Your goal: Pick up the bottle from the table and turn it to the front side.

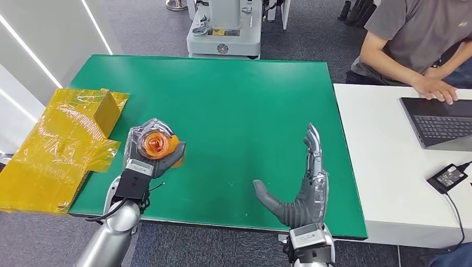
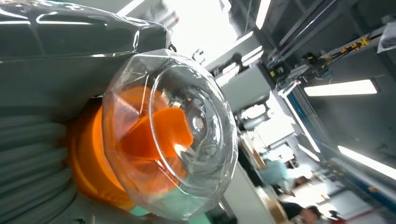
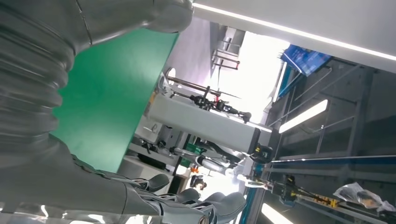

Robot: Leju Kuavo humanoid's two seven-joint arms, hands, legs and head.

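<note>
My left hand grips a clear bottle with orange contents above the left part of the green table. Its round clear end faces up toward me. In the left wrist view the bottle sits close against the grey hand, its faceted clear end toward the camera and an orange band behind. My right hand stands open over the table's front right, fingers straight up and thumb out to the side, holding nothing. The right wrist view shows the hand over the green surface.
A yellow plastic-wrapped box lies on the table's left side. A white desk abuts the right side, with a laptop, a power adapter and a seated person. A grey machine base stands behind the table.
</note>
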